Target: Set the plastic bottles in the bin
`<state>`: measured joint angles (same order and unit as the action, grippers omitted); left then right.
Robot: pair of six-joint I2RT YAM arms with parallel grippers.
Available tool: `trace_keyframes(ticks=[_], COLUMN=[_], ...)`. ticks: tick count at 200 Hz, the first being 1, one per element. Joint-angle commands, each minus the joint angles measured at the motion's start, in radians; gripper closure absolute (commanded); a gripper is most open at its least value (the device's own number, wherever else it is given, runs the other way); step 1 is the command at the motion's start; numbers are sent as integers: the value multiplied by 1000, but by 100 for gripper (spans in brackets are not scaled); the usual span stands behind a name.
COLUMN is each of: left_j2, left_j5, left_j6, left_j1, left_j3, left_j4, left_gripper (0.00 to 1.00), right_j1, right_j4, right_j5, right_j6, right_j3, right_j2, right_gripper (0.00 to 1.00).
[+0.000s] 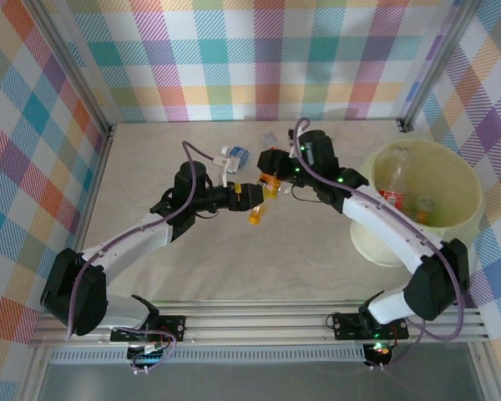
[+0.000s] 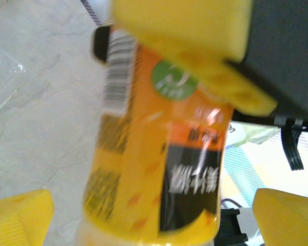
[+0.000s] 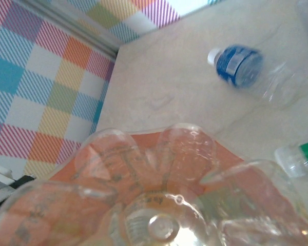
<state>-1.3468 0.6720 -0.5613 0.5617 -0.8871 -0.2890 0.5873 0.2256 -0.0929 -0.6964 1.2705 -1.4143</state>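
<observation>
Above the pale desk (image 1: 317, 259), the right gripper (image 1: 272, 177) pinches a probably light, slick, crushable orange-label bottle (image 2: 149, 154) (best gripped mid-label), while the left gripper (image 2: 151, 218) holds its jaws wide apart around it.

In the top view the walls (image 1: 234, 50) are a pastel plaid of teal, pink, orange, yellow and purple on white, the tabletop (image 1: 259, 267) is cream with grey veining, and the bin (image 1: 455, 171) at right is pale yellow-green. At the centre of the left wrist view the orange-labelled bottle (image 2: 143, 154) shows a green roundel, a black panel and a barcode, with the pads (image 2: 20, 218) of the left tool (image 2: 153, 220) bright yellow in the lower corners. Upper right in the right wrist view lies a clear, blue-labelled bottle (image 3: 238, 64).
</observation>
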Motion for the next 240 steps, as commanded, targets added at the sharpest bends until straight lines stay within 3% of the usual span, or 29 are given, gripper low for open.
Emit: trace_keyframes(ticks=[1, 42, 84, 144, 182, 214, 240], left_j2=[50, 97, 78, 14, -15, -25, -29], left_j5=[17, -9, -26, -35, -62, -98, -121], left_j6=[-2, -9, -14, -34, -35, -45, -57], left_j1=[5, 7, 9, 23, 27, 29, 30], left_j3=[-36, -42, -41, -59, -67, -65, -55], left_j4=[-2, -6, -1, 5, 17, 32, 34], left_gripper=[0, 0, 0, 0, 0, 0, 0], right_j1=[-20, -36, -46, -80, -174, -300, -401], right_j4=[40, 136, 126, 121, 50, 107, 275], right_j5=[81, 224, 313, 588, 657, 673, 700], right_j6=[108, 295, 458, 737, 932, 943, 910], right_j3=[8, 54, 116, 245, 256, 305, 374], right_j2=[90, 214, 322, 385, 391, 354, 293], right_gripper=[51, 52, 53, 53, 55, 56, 56])
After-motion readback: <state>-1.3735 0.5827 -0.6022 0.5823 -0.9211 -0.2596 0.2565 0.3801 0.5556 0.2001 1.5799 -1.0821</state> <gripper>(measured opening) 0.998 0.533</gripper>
